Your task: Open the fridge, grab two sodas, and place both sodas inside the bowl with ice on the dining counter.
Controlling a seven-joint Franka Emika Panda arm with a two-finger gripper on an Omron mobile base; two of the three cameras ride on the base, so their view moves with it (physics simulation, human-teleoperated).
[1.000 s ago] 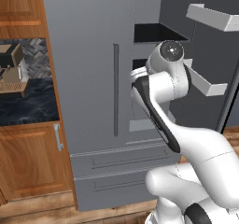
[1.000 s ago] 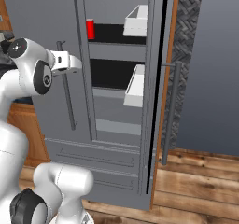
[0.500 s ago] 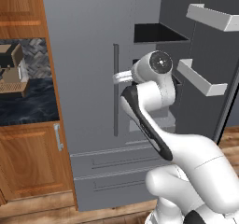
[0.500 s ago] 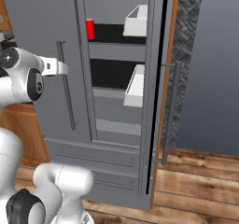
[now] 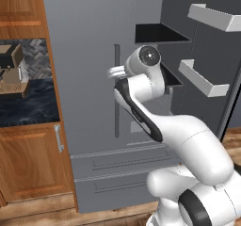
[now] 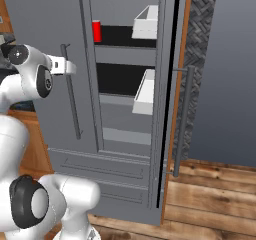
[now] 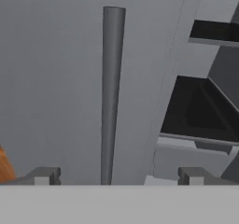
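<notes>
The grey fridge (image 5: 89, 55) has its right door (image 6: 170, 99) swung open and its left door shut. One red soda (image 6: 96, 31) stands on an upper shelf inside, by the left door's edge. My gripper (image 7: 119, 176) is open and faces the shut left door. The door's vertical bar handle (image 7: 112, 92) lines up between the two fingertips, a little ahead of them. In the base views the gripper (image 5: 113, 72) (image 6: 73, 67) sits at the upper part of that handle (image 5: 116, 98). The bowl and the dining counter are out of view.
White door bins (image 5: 203, 79) jut from the open door on the right. Brown wooden cabinets (image 5: 28, 168) and a dark counter with a coffee machine (image 5: 12, 69) stand left of the fridge. Wood floor (image 6: 215, 194) lies in front.
The arm has swung left, away from the open fridge compartment to the shut left door's handle. The gripper stayed open.
</notes>
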